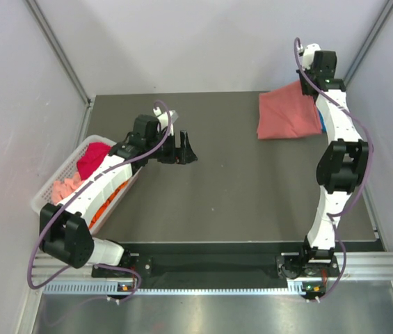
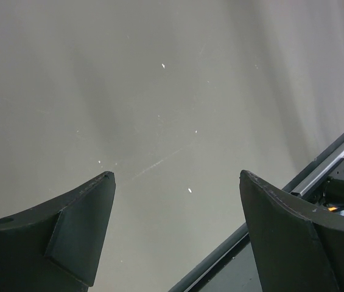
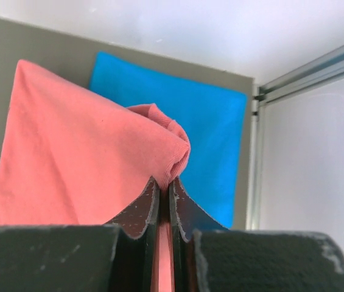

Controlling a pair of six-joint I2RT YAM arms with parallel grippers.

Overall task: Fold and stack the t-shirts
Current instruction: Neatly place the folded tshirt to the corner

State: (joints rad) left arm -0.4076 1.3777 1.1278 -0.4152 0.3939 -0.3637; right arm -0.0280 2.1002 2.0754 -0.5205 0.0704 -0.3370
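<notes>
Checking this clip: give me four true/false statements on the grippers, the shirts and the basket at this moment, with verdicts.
1. The right gripper is shut on the salmon-pink shirt. True.
2. The left gripper holds a shirt. False: it is open and empty above the table.
3. The blue shirt lies partly under the salmon-pink shirt. True.
4. The basket is empty. False: it holds a magenta shirt and other cloth.
</notes>
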